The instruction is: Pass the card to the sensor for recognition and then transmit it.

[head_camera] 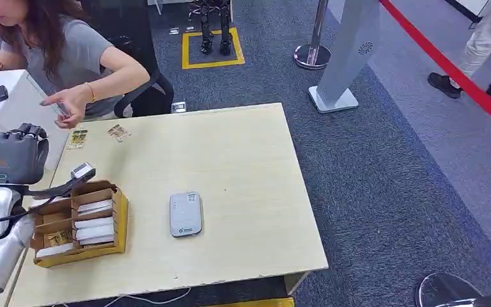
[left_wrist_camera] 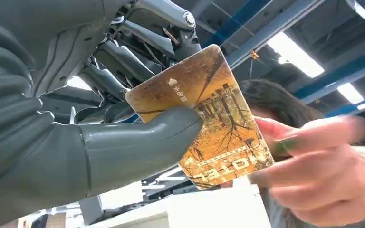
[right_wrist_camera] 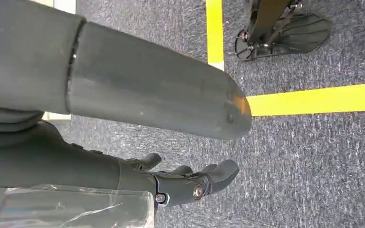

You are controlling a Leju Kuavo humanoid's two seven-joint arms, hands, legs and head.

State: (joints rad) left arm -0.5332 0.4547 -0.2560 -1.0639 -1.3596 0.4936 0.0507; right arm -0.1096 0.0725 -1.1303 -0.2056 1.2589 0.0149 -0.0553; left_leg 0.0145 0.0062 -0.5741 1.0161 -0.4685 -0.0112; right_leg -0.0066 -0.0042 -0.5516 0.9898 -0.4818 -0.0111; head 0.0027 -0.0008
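My left hand (head_camera: 13, 155) is raised at the table's left edge, its back toward the head camera. In the left wrist view the thumb (left_wrist_camera: 138, 147) and fingers pinch a golden-brown card (left_wrist_camera: 209, 109) printed with trees. A person's blurred hand (left_wrist_camera: 323, 171) reaches to the card's free edge; I cannot tell whether it touches. The grey-white sensor (head_camera: 186, 213) lies flat mid-table, right of my left hand. My right hand (right_wrist_camera: 190, 183) hangs over dark carpet with fingers apart, holding nothing.
A cardboard box (head_camera: 118, 220) of cards stands on the wooden table (head_camera: 243, 160) by my left arm. Two loose cards (head_camera: 77, 138) (head_camera: 118, 132) lie at the far left edge. The person (head_camera: 70, 51) sits behind that corner. A white post (head_camera: 345, 57) stands beyond.
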